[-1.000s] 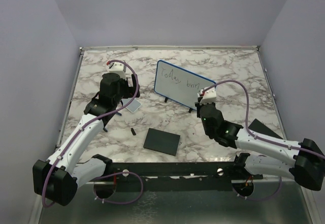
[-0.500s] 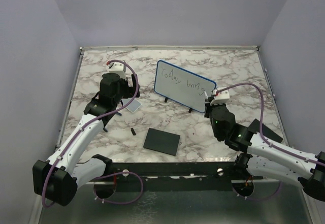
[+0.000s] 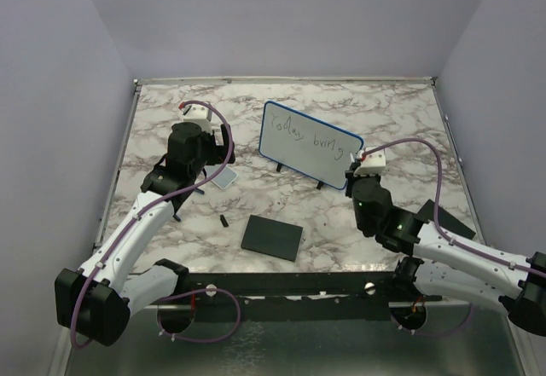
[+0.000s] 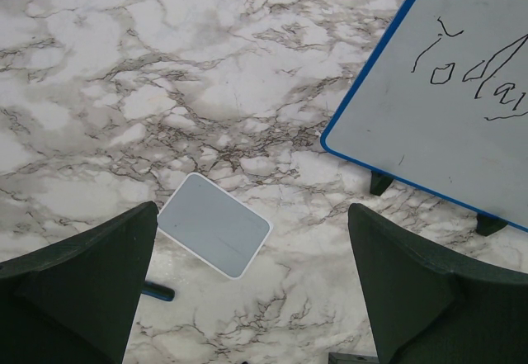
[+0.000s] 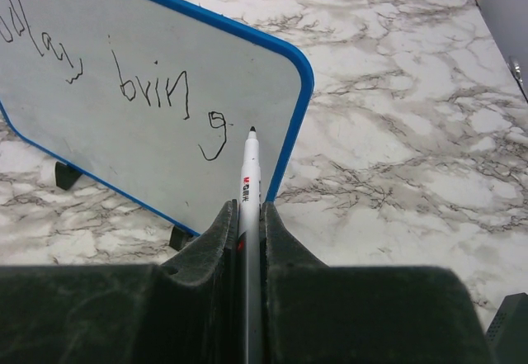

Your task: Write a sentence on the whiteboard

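The whiteboard (image 3: 309, 144) stands upright on two black feet in the middle of the table; it also shows in the right wrist view (image 5: 148, 92) and the left wrist view (image 4: 445, 92). The sentence (image 5: 148, 87) reads "Today brin" with a lower "g" beside it. My right gripper (image 5: 248, 215) is shut on a white marker (image 5: 249, 182), its black tip just off the board, right of the lower "g". My left gripper (image 4: 252, 298) is open and empty, above a small pale tile (image 4: 213, 225) to the left of the board.
A black square pad (image 3: 271, 237) lies near the front middle. A small black cap (image 3: 223, 221) lies left of it. A dark blue stick (image 4: 157, 293) lies under the left finger. Another black pad (image 3: 444, 214) sits at the right.
My right gripper moved a little to the right and up at the board's right end. More of the word "bring" shows now.
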### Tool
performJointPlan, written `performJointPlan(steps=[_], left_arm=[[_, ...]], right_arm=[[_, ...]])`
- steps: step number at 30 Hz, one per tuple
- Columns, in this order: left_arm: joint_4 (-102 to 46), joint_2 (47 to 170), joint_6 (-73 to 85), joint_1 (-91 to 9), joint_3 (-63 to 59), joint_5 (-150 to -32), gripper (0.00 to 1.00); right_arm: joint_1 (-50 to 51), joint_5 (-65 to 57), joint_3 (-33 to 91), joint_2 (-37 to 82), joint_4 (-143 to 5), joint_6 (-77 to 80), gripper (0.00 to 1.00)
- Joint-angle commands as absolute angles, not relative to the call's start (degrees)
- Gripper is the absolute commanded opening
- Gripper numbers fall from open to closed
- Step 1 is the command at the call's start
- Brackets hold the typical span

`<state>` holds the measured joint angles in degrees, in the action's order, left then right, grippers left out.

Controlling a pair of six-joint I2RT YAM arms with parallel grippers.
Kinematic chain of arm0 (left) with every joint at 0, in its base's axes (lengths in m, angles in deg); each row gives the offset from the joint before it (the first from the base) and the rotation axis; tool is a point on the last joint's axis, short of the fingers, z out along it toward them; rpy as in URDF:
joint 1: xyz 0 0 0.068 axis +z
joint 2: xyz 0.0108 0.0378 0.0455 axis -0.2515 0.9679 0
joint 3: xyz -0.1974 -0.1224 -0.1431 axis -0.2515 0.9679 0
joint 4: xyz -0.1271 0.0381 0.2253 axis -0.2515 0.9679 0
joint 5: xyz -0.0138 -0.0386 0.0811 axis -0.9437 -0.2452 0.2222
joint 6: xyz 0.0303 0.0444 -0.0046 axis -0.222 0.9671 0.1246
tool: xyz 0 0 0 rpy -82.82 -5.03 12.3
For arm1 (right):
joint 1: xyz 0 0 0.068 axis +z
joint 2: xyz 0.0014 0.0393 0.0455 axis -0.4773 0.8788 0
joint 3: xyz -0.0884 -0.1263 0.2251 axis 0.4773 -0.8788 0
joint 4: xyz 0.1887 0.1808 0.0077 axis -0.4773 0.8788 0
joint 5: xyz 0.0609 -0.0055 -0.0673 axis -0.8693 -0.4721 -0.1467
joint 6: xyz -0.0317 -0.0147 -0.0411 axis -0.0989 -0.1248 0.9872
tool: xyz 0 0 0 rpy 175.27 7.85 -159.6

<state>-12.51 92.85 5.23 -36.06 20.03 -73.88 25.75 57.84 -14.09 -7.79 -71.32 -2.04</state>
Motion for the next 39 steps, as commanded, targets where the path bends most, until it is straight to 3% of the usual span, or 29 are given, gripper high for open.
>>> performJointPlan(steps=[1,39], left_arm=[[-13.33,92.41,5.17,-36.26,20.56,-74.92,0.99],[-13.36,92.06,5.18,-36.23,20.56,-74.75,0.99]], right_arm=[[25.50,60.47,-14.95,-6.13,-74.02,-0.51,0.00],[23.14,56.76,-14.32,-0.73,-78.85,0.93,0.00]])
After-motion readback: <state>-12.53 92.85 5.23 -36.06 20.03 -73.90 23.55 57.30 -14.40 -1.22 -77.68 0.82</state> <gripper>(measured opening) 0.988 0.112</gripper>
